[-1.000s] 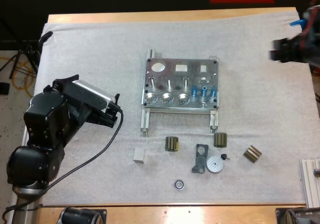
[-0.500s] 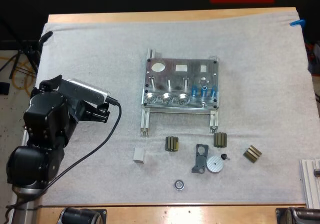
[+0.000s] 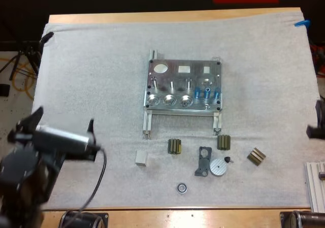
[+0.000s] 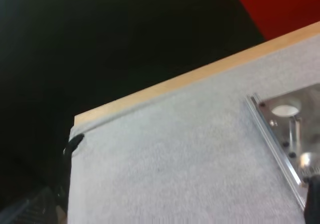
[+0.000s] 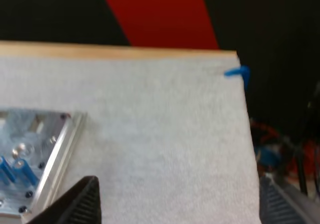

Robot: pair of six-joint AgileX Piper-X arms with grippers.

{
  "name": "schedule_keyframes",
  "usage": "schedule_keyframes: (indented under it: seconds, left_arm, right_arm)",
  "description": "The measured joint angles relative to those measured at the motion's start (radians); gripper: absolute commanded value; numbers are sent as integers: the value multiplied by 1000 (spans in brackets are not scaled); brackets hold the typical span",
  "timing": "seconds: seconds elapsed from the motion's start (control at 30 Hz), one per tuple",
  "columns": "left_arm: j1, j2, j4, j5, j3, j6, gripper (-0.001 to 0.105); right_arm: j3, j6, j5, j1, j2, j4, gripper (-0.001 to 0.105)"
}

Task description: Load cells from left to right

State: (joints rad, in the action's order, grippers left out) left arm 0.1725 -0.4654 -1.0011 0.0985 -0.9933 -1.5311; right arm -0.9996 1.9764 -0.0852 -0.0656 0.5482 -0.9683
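Observation:
The metal fixture [image 3: 183,86] lies in the middle of the white mat, with three blue cylinders [image 3: 206,92] standing upright near its front right corner. My left gripper [image 3: 92,136] hovers blurred over the mat near the front left, well away from the fixture. My right gripper [image 3: 317,124] is at the mat's right edge. In the right wrist view its fingers [image 5: 85,199] stand far apart, the gripper [image 5: 177,194] open over bare mat, with the fixture [image 5: 30,154] and blue cylinders [image 5: 12,171] off to one side. The fixture's corner [image 4: 290,129] shows in the left wrist view.
Loose parts lie in front of the fixture: three ribbed dark blocks [image 3: 174,147] [image 3: 223,142] [image 3: 256,156], a dark bracket [image 3: 203,161], a silver disc [image 3: 219,167], a pale block [image 3: 141,158] and a small ring [image 3: 182,188]. An aluminium rail [image 3: 316,185] sits at the front right.
My left arm has pulled back toward the table's front left corner. My right arm left the far right corner and now shows lower along the right edge.

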Motion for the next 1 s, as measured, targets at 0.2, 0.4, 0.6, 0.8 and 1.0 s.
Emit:
schedule_keyframes:
  seconds: [0.2, 0.4, 0.6, 0.8, 1.0]
  left_arm:
    - [0, 194, -45, -2, 30, -3, 97]
    - [0, 400, -105, -48, 99, -3, 97]
    - [0, 483, -180, -112, 102, -3, 97]
    - [0, 481, -301, -112, 101, -5, 97]
    - [0, 481, -307, -112, 135, -4, 97]
  right_arm:
    - [84, -1, 0, 0, -203, 13, 64]
    - [173, -1, 0, 0, -370, 15, 64]
    - [231, -1, 5, 0, -530, 15, 64]
    - [241, -10, 49, 0, -561, -24, 64]
    - [260, -44, 60, 0, -561, -30, 64]
